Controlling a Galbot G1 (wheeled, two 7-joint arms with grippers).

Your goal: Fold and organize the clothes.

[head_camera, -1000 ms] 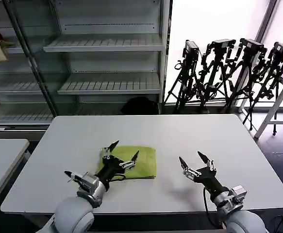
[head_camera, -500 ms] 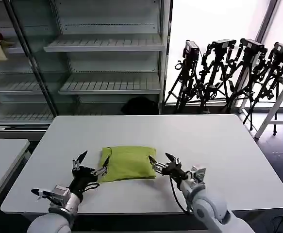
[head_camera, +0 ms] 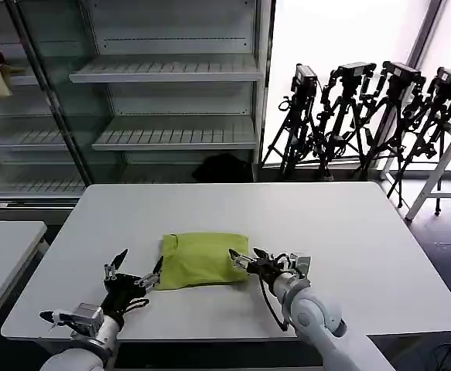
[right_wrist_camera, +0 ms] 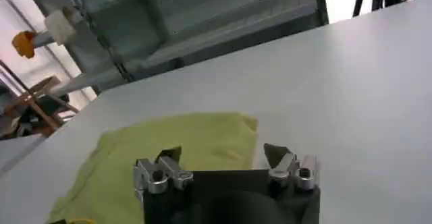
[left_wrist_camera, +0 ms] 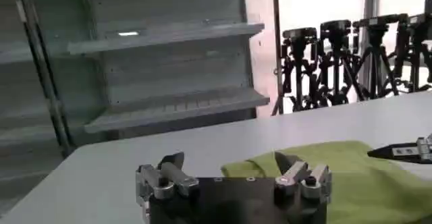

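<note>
Your left gripper sits low over the near part of the white table, fingers spread wide and holding nothing, with the folded lime yellow-green T-shirt just beyond and to the right of its tips. In your left wrist view the same gripper shows both fingers apart, and the T-shirt lies past its right finger on the tabletop.

Your right gripper is at the shirt's right edge, jaws also parted and gripping nothing; one fingertip lies over or against the cloth (you cannot tell from the head view whether it touches). From the right wrist, that gripper points at the T-shirt, which spreads ahead of and under its left finger, while the bare table lies ahead of its right finger.

The shirt is a compact folded rectangle, flat on the table between your two grippers, slightly puffed along its far edge

Behind the table stand empty metal shelves and a row of black tripods
</note>
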